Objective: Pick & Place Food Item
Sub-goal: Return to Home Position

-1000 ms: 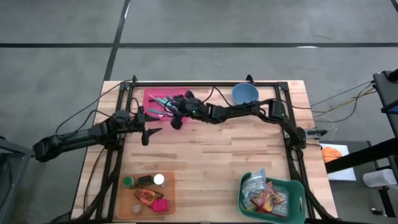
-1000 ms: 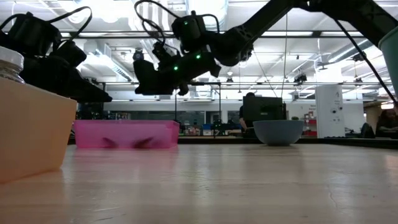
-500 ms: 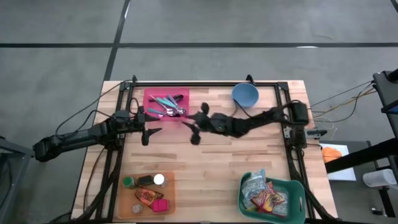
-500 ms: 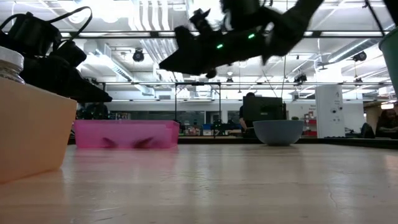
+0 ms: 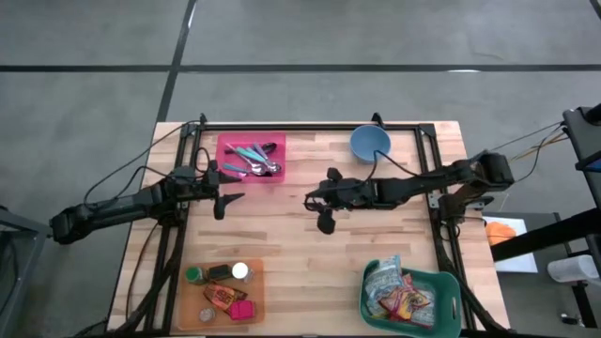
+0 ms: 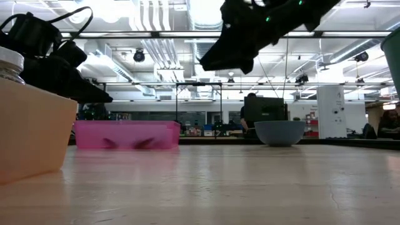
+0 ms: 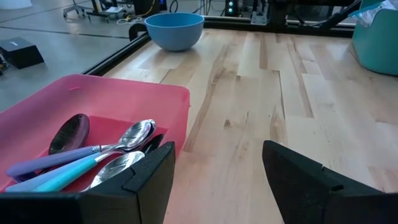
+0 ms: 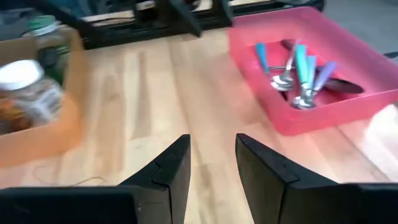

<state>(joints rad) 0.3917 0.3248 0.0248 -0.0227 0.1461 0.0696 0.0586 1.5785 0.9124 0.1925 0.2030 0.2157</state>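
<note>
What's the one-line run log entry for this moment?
right gripper: open, empty, above table | left gripper: open, beside pink bin | spoons: in bin

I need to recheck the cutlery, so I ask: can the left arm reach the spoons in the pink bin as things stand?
Probably yes. The left gripper sits right beside the pink bin with its fingers open. The spoons lie uncovered in it, and the right gripper hangs well clear of it.

Even overhead light brightens the bench (image 5: 310, 244); in the low view, ceiling lights (image 6: 203, 9) glare at twelve o'clock, silhouetting the right arm (image 6: 250, 37).
</note>
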